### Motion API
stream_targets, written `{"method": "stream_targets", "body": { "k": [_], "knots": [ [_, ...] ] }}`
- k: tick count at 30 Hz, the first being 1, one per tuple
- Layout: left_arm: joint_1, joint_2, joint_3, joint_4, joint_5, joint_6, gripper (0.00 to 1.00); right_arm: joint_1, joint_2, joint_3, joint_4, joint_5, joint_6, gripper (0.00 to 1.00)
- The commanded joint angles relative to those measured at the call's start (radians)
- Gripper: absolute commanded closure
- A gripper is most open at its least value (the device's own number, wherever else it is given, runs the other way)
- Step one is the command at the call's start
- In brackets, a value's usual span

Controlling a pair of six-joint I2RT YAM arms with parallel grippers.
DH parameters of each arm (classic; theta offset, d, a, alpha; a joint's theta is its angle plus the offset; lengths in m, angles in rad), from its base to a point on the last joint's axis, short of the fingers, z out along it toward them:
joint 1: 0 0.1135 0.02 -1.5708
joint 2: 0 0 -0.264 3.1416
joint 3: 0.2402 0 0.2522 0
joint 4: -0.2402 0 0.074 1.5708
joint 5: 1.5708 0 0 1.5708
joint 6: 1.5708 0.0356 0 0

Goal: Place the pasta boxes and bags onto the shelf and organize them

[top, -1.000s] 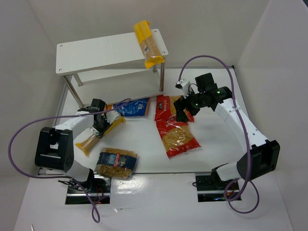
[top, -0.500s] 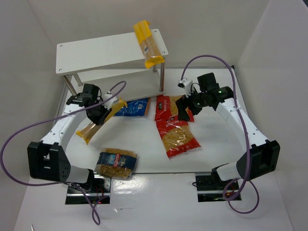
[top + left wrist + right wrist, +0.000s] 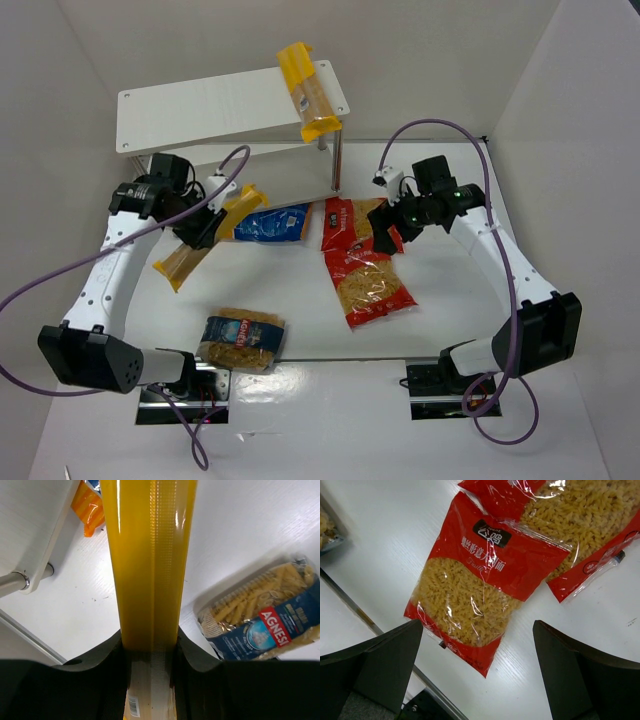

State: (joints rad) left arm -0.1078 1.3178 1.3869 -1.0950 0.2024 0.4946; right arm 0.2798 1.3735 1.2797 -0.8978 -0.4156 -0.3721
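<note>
My left gripper (image 3: 204,224) (image 3: 149,650) is shut on a long yellow spaghetti pack (image 3: 176,264) (image 3: 150,555) and holds it tilted above the table, just in front of the white shelf (image 3: 215,110). A second yellow spaghetti pack (image 3: 308,92) lies across the right end of the shelf's top board. On the table lie a blue yellow-edged bag (image 3: 275,222), two red windowed bags (image 3: 350,222) (image 3: 372,287) (image 3: 480,585) (image 3: 590,520), and a clear blue-labelled bag (image 3: 242,338) (image 3: 260,625). My right gripper (image 3: 386,236) (image 3: 480,666) hangs open over the red bags with nothing between its fingers.
The shelf's thin metal legs (image 3: 337,165) (image 3: 15,580) stand beside the lifted pack. White walls close in the table on the left, back and right. The arm bases (image 3: 180,385) (image 3: 445,385) sit at the near edge, and purple cables loop over both arms.
My left arm has lifted the spaghetti pack off the table and swung back toward the shelf. The right gripper has shifted only slightly above the red bags.
</note>
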Motion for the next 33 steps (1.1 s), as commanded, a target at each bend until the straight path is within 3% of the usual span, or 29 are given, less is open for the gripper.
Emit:
{"method": "stream_targets", "body": {
  "k": [1,10,21,33],
  "knots": [
    [-0.001,-0.046,0.124,-0.028,0.069,0.029,1.00,-0.008,-0.036,-0.013,0.043,0.018,-0.002,0.01],
    [-0.010,0.060,0.497,-0.190,0.100,0.019,1.00,-0.008,-0.036,-0.022,0.043,0.028,-0.002,0.01],
    [-0.020,0.103,0.635,-0.194,0.086,-0.050,1.00,-0.008,-0.047,-0.079,0.053,0.037,-0.011,0.01],
    [-0.001,0.254,0.945,-0.203,-0.049,-0.132,1.00,-0.037,-0.076,-0.109,0.062,0.034,-0.011,0.01]
  ]
}}
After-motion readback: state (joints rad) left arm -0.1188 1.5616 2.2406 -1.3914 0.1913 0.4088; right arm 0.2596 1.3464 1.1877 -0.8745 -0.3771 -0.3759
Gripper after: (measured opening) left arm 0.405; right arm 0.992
